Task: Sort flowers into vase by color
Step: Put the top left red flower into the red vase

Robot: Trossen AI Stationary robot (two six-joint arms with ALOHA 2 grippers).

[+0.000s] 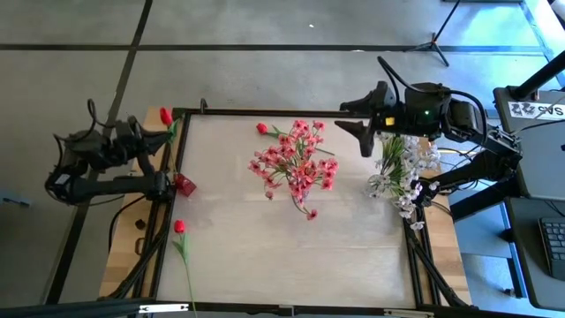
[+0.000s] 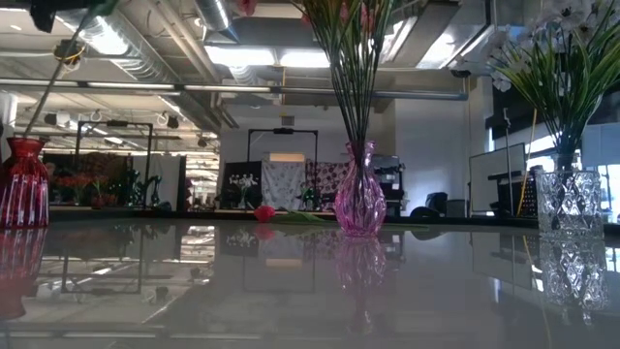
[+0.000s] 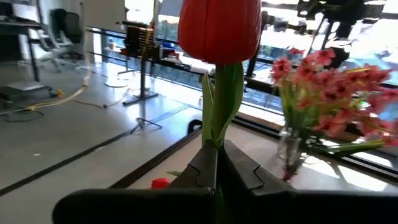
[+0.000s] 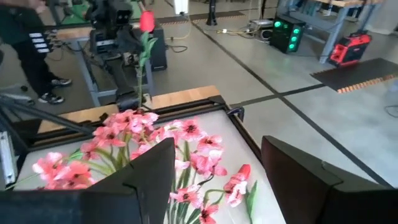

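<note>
The left gripper (image 1: 152, 141) is at the left edge of the pale glossy desk (image 1: 265, 247), its fingers closed on the thin green stem of a single red-budded flower (image 3: 219, 25), held upright above the small red glass vase (image 1: 184, 185). The right gripper (image 1: 360, 132) hangs above the desk's far right side with its fingers spread wide and nothing between them.

A bunch of pink-blossomed sprays (image 1: 295, 162) stands in the pink glass vase (image 2: 359, 202) at the middle of the desk. White-blossomed sprays (image 1: 403, 172) fill the clear cut-glass vase (image 2: 570, 202) at the right edge. One red bud on a green stem (image 1: 180, 231) lies flat near the front left corner, and another red bud (image 1: 262, 128) lies near the far edge, beside the pink bunch.

A white label on the equipment at the right carries dark writing too small to read.
</note>
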